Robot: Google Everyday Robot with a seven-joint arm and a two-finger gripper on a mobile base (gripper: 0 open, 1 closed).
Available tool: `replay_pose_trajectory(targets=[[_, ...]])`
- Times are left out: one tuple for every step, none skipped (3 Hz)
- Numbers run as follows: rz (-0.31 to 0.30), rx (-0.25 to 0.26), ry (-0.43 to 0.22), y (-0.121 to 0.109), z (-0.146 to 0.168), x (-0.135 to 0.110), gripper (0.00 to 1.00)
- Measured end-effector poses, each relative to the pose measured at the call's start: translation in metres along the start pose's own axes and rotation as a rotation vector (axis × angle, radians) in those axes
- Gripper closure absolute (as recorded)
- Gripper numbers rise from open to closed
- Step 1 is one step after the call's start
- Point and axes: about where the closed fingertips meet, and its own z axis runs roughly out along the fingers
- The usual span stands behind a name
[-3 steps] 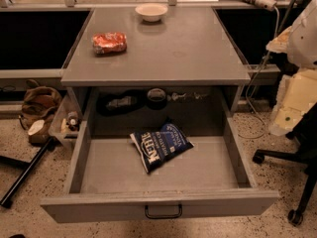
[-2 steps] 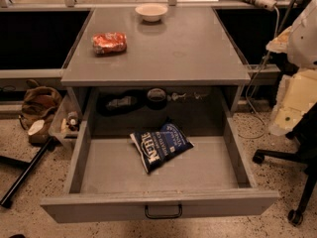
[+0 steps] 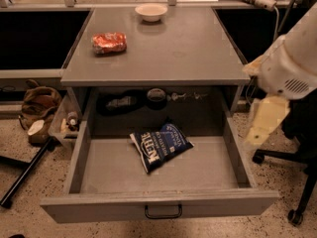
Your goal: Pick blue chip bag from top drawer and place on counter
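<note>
camera view: the only view, looking down at the counter (image 3: 183, 48) with the top drawer (image 3: 208, 170) pulled open toward the near side.
change, arm: the white arm (image 3: 292, 63) at the right edge sits a little lower and further left than a second ago, nearer the drawer's right wall.
change, things: none; the blue chip bag (image 3: 161, 145) lies where it lay, and so do the orange-red snack bag (image 3: 109, 42) and the white bowl (image 3: 151, 11).
blue chip bag: flat on the drawer floor, about mid-width and toward the far side, askew, touching no wall.
pincer (image 3: 265, 120): the pale part below the arm's white body, outside the drawer by its right wall, well apart from the bag; i cannot tell how open it is, and it has no hold of the bag.
meaning for the task: probably the start of the approach (pick not yet begun); the counter has bare room for the bag.
cut off: the arm runs out of frame at the right.
hard to make out: dark objects (image 3: 121, 103) in the shadow under the counter, at the back inside the drawer.
handle (image 3: 163, 212): small dark loop on the drawer front, near edge.
</note>
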Motion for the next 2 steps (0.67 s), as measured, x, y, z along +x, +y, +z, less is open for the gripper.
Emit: replay_pose_trajectory(targets=[[-0.033, -0.05, -0.123, 0.0126, 0.0971, -0.0273, 0.0], [-0.033, -0.05, -0.123, 0.0125, 0.0966, -0.0273, 0.0]])
